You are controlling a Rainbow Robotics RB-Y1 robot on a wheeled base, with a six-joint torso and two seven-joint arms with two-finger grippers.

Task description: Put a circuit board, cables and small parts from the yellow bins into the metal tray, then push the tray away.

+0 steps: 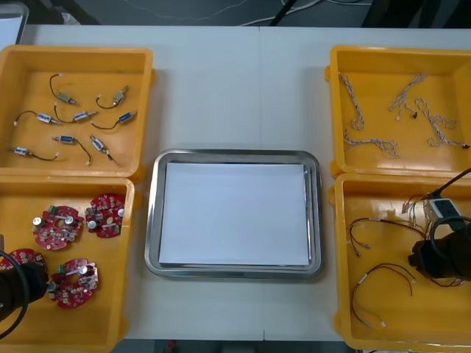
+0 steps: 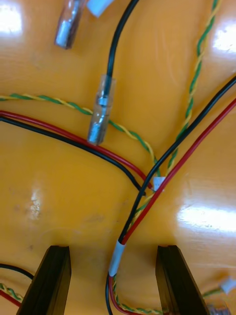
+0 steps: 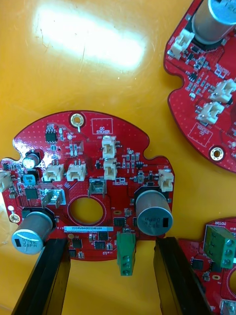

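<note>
Tray (image 1: 151, 220) holds nothing yet, picking step. My left gripper (image 3: 112, 243) is wide open astride a circuit board (image 3: 123, 162) in the near left bin (image 1: 118, 309). My right gripper (image 2: 113, 248) is wide open astride a red-and-black cable (image 2: 142, 216). Next: sink, close, lift.

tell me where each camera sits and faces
Front view: above the arms, facing steeply down at light table, shiny white-lined metal tray, rectangular yellow bins; left arm and right arm at near corners.
Left wrist view: on that wrist, facing down at a round red circuit board; open left gripper flanks its green connector.
Right wrist view: on that wrist, facing down at red and black cables; open right gripper flanks one.
Shared: front and left wrist views show the near-left bin.
</note>
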